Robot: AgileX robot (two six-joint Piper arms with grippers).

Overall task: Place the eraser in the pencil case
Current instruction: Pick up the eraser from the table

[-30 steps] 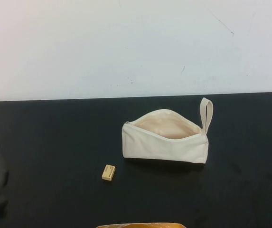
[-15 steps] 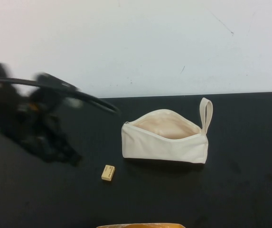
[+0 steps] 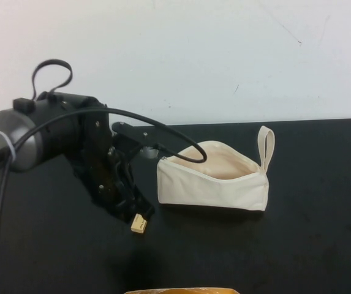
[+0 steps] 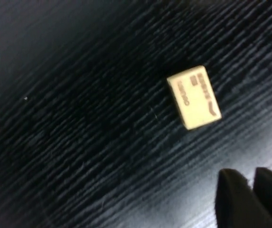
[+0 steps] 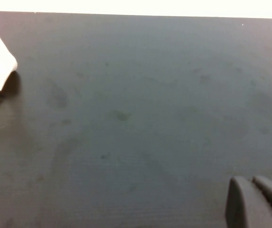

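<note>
The black table carries everything. The pencil case lies on it unzipped, mouth gaping, pale lining showing and, as far as I can see, nothing inside. My left gripper hangs just left of the case, right over the eraser; its jaws look nearly closed and hold nothing. I should spread them to straddle the eraser squarely before descending. My right gripper sits parked right of the case, jaws close together, empty.

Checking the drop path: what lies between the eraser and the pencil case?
Black table, partly hidden by the left gripper's fingers, separates the eraser from the pencil case in the high view; the left hand hangs beside the eraser.
</note>
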